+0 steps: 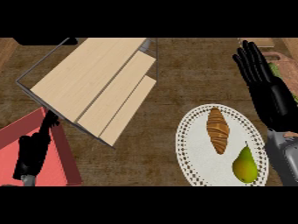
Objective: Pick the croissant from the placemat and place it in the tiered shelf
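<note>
The desk (177, 65) is dark brown wood with the grain showing. Among the things directly on it are a tiered shelf (93, 87) of pale wooden steps at upper left, a white oval placemat (199, 157) with a lacy rim at lower right, and a red tray (9, 162) at lower left, close by the shelf and well apart from the placemat.

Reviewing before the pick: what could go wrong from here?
1. The pear sits close beside the croissant on the placemat; the open right hand, off to the side, could nudge or grab it instead.
2. The tiered shelf stands across the counter to the left, so the carry is long and the croissant might clip a tier edge.
</note>
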Available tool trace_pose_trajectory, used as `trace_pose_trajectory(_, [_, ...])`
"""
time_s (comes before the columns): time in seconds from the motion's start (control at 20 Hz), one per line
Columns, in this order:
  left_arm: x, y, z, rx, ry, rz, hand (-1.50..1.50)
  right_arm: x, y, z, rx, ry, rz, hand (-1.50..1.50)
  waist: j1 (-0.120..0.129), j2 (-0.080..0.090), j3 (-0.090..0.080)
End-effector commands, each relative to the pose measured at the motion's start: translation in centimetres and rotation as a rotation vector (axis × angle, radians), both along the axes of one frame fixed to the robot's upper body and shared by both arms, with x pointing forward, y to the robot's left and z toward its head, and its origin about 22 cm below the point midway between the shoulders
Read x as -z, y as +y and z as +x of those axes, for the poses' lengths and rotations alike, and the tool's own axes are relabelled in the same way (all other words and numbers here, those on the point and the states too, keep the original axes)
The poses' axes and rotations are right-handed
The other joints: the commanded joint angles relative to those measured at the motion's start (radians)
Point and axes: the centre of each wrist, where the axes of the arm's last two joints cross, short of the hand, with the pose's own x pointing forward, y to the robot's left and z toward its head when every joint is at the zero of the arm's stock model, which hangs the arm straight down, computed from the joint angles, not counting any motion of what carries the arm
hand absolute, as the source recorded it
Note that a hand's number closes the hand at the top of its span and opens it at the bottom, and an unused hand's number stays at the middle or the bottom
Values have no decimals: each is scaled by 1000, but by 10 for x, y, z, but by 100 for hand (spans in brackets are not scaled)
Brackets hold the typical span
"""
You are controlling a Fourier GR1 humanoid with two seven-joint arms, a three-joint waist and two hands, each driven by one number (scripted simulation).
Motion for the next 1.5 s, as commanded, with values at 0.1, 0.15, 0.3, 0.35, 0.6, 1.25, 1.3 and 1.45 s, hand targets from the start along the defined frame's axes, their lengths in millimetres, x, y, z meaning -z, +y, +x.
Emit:
trace_pose_trajectory(0.1, [-3, 2, -4, 26, -7, 20, 0, 43, -66, -24, 478, 215, -138, -150, -60, -5, -22])
trace_pose_trajectory(0.15, [-7, 1, 0, 18, -11, 27, 0, 49, -89, -30, 612, 264, -191, -150, -88, -3, -24])
trace_pose_trajectory(0.3, [-7, 2, -8, 27, 9, 7, 0, 85, -168, -79, 907, 541, -538, -150, -160, 32, -45])
trace_pose_trajectory(0.35, [-5, 2, -14, 38, 19, -3, 0, 93, -172, -87, 1045, 564, -475, 150, -141, 13, -34])
trace_pose_trajectory(0.6, [-15, -21, 2, 164, 20, -51, 0, 126, -103, -115, 1104, 499, -84, -150, -46, -5, -21])
trace_pose_trajectory(1.25, [-14, -36, 12, 216, 26, -49, 0, 39, -43, -97, 708, 721, -467, -150, 3, 2, -28])
trace_pose_trajectory(1.3, [-12, -34, 13, 221, 16, -21, 0, 34, -58, -90, 761, 741, -581, -150, 9, 7, -30])
trace_pose_trajectory(1.45, [-12, -35, 10, 240, 16, -20, 0, 36, -65, -91, 824, 811, -863, -150, 26, 8, -33])
